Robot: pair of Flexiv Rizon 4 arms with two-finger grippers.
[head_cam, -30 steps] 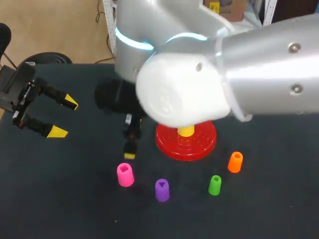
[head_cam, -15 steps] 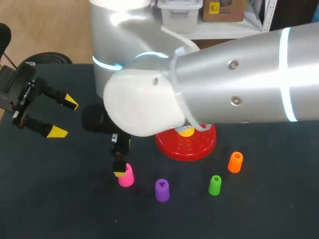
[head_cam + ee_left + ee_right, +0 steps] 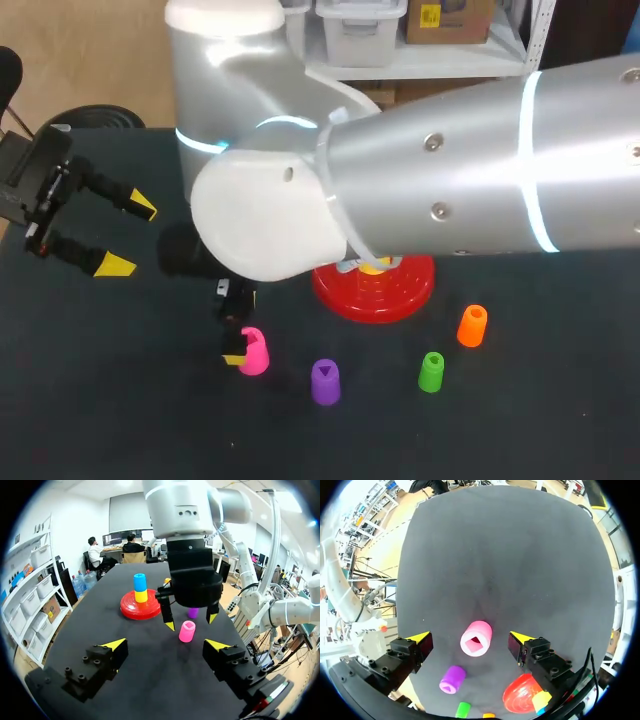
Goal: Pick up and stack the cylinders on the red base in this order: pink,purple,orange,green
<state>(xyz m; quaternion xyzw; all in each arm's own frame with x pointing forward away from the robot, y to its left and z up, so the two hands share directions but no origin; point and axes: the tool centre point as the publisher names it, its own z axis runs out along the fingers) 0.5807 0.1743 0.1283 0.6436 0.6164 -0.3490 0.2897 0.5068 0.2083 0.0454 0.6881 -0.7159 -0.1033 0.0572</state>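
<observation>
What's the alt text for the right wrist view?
The right tool, open, hangs over a pink plastic cylinder that stands on the black table between its yellow-tipped fingers, touching neither. Nearby on the table are a purple cylinder, a green cylinder and the round red base.

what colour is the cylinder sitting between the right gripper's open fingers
The cylinder is pink; it shows best in the right wrist view.

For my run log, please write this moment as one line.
right hand: open, straddling pink cylinder | left hand: open, empty | red base: no pink yet
</observation>
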